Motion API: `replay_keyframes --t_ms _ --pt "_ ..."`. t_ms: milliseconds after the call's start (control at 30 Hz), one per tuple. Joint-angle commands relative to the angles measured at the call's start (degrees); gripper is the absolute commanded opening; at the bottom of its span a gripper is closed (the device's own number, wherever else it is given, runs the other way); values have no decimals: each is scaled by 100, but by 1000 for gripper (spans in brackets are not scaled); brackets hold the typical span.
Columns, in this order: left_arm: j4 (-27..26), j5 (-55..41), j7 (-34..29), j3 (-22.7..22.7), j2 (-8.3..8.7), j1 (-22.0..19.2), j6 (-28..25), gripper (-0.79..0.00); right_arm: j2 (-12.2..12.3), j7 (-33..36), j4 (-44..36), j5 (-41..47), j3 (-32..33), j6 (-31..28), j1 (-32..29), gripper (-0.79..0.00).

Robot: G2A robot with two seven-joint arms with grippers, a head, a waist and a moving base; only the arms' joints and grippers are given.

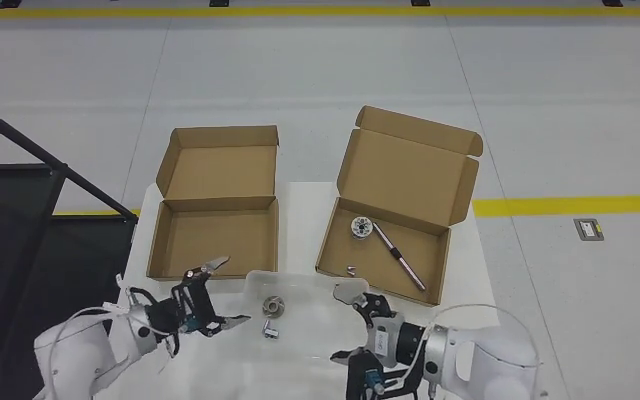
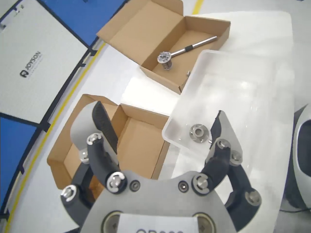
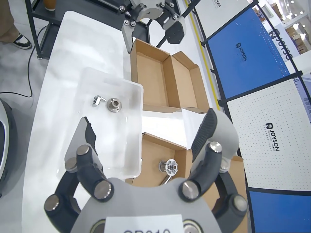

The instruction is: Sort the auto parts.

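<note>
My white table carries the left cardboard box and right cardboard box, lids open, with a clear plastic tray just before them.

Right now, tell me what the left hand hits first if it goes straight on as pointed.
Probably the wall of the clear tray, at its near corner, in line with the open left hand; the round metal part lies just inside. Depth is unclear.
</note>
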Motion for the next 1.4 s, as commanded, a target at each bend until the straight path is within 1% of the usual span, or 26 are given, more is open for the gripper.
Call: replay_keyframes --t_ms 0,67,133,1267,1367 --pt "83 328 79 411 102 -184 16 0 64 -33 -75 -29 51 8 -126 0" --pt "138 720 68 762 214 -377 16 0 138 -112 -155 -48 137 8 -283 0" --pt "139 941 176 1006 309 -540 16 0 212 -162 -170 -79 213 8 -413 0" --pt "139 941 176 1006 309 -540 16 0 225 -163 -168 -87 220 8 -429 0" --pt "56 1030 54 1081 314 -507 92 0 227 -283 -143 20 217 241 -505 0"
